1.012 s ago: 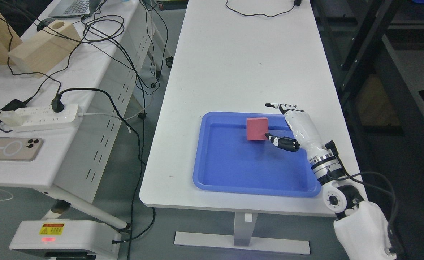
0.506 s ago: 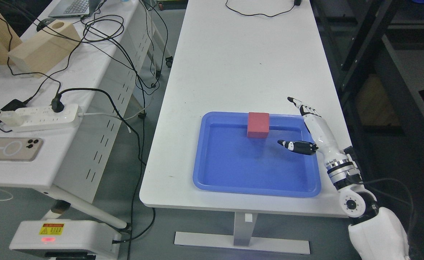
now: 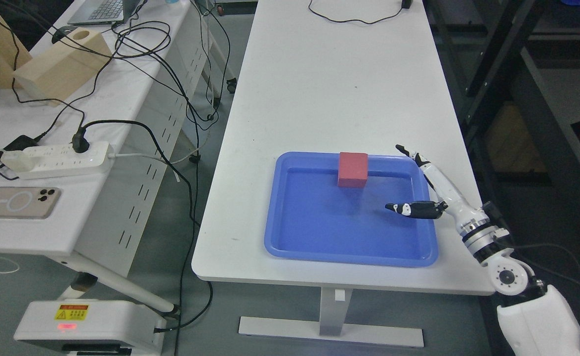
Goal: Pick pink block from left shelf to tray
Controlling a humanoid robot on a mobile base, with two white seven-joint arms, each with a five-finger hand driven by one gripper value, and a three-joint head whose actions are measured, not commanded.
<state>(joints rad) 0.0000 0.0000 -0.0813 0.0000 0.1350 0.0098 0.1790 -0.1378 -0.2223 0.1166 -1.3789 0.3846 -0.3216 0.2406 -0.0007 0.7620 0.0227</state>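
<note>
Your block (image 3: 353,169) sits in the tray (image 3: 290,247), against its far wall, so the placing looks done. Your right hand (image 3: 426,190) is beside it, fingers spread, holding nothing; only pulling away remains.

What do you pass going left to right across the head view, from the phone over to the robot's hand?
Phone → power strip → blue tray → pink block → right hand, open.
</note>
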